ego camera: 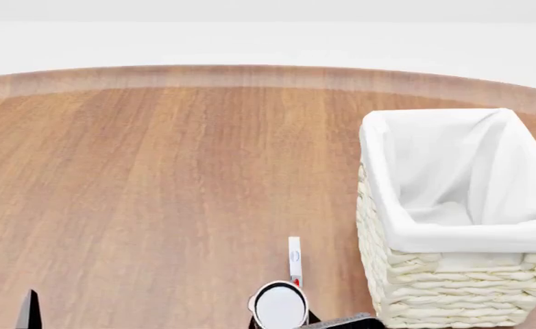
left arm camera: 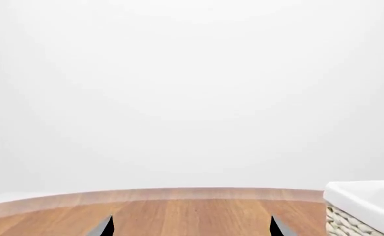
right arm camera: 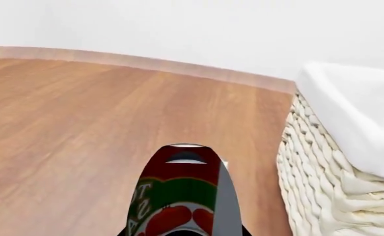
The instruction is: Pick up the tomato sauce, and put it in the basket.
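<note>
1. The tomato sauce [right arm camera: 178, 196] is held in the right gripper [ego camera: 291, 301], whose fingers are closed on the can, near the basket [ego camera: 451, 274] and not yet over it.
2. It seems to be lifted off the table [ego camera: 158, 192], but that cannot be seen well.
3. The left gripper [left arm camera: 190, 227] is seen spread wide, with nothing held.
4. Next, the can needs to be raised above the basket's rim, moved over the white cloth, and let go.

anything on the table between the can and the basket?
Nothing. In the right wrist view, only bare wood separates the tomato sauce in the right gripper from the basket. The head view shows the same bare gap.
</note>
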